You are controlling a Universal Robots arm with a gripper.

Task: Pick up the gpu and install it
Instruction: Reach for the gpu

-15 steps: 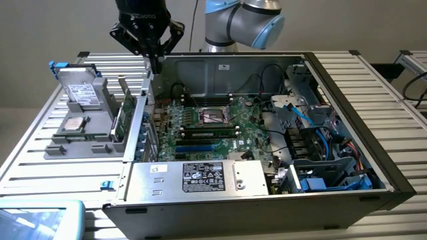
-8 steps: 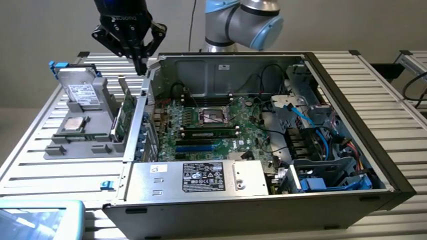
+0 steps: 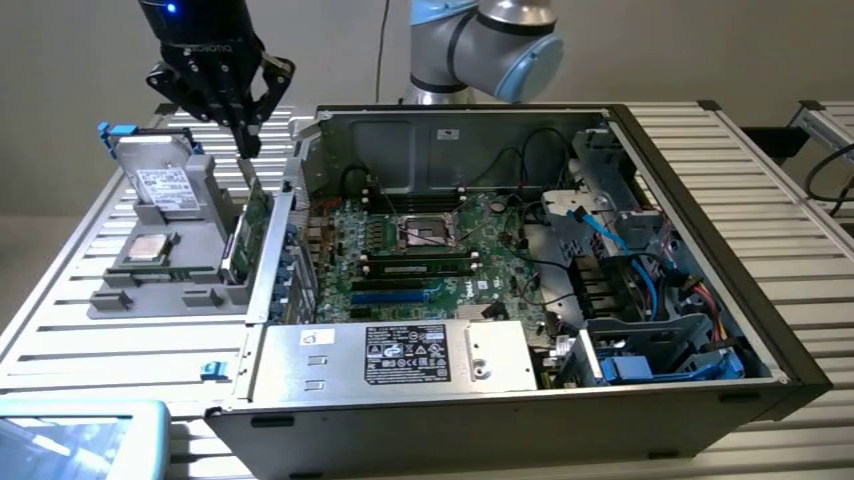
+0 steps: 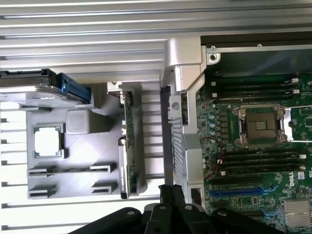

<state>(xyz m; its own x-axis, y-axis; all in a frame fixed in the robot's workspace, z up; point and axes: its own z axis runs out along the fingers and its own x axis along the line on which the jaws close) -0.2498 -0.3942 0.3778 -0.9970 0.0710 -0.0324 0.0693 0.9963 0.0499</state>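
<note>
- Right up front, the open computer case (image 3: 714,235) lies on its side. The power supply (image 3: 400,355) sits nearest, with the motherboard (image 3: 427,250) beyond it. Its blue slots (image 3: 400,297) look bare, so nothing is installed yet.
- Over on the exterior view's left, just beside the case wall, the grey holder (image 3: 127,295) carries the gpu (image 3: 247,228). The card stands on edge, green board upright, not yet lifted.
- By my reading we're at the pick-up, in the approach. A grasp here calls for the fingers to part and line up square over the card's thin top edge, clear of the case wall.
- Further back, the gripper (image 3: 248,140) hangs just above the card's far end. It's clenched tight, fingertips pressed together, gripping nothing and touching nothing that I can make out.
- Behind it all rises the arm (image 3: 481,40).
</note>
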